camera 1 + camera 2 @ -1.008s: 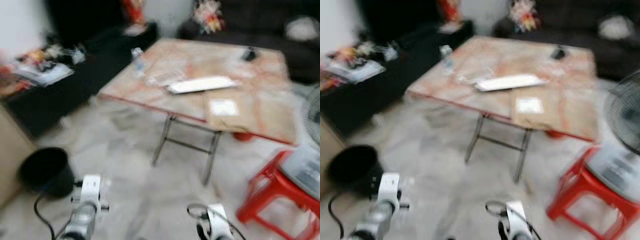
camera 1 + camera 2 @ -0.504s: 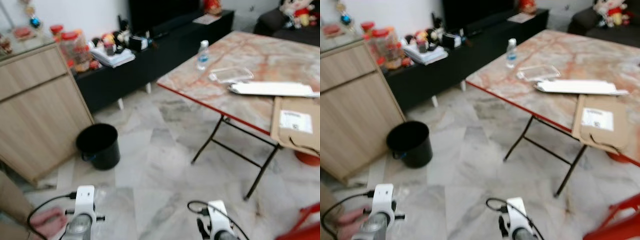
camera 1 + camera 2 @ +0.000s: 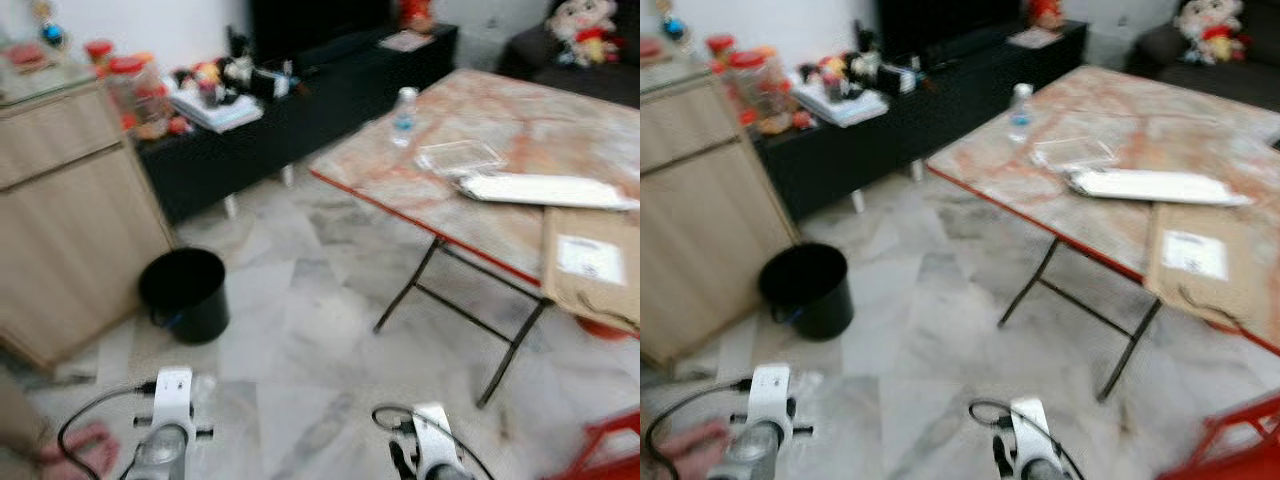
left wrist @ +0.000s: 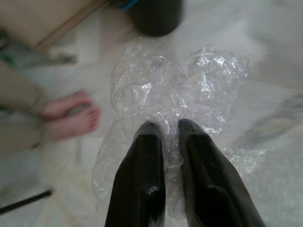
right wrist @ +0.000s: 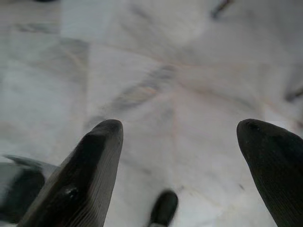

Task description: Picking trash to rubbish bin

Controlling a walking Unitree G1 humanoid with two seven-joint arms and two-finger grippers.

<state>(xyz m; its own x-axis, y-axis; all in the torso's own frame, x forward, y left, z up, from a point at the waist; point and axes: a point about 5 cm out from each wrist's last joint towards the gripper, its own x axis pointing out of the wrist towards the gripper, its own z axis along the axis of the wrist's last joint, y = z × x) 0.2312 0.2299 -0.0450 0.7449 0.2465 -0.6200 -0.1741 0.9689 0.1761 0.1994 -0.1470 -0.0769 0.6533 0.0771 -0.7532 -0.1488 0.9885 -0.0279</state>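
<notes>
The floor [image 3: 300, 330] is of pale marble tiles with grey veins, smooth and a little shiny. The left gripper [image 4: 163, 130] hangs high above it with its two black fingers pressed together on a crumpled sheet of clear bubble wrap [image 4: 180, 90], which spreads out wide and wrinkled beyond the fingertips. Ahead of this gripper, on the floor, stands the round black rubbish bin [image 3: 184, 294], close to a light wooden cabinet [image 3: 70, 200]. A person's bare feet [image 4: 71, 116] are on the tiles beside the left gripper. The right gripper [image 5: 189, 135] is over bare floor, its fingers spread wide apart and holding nothing. Further ahead of it and to its right is a folding table [image 3: 500, 220] with a marble-pattern top, red edge and thin metal legs; on it stand a plastic water bottle [image 3: 404, 108], a clear plastic tray [image 3: 460, 156], a flat white packet [image 3: 545, 189] and a brown cardboard envelope [image 3: 590, 265]. A long black TV bench [image 3: 300, 100] runs behind.
</notes>
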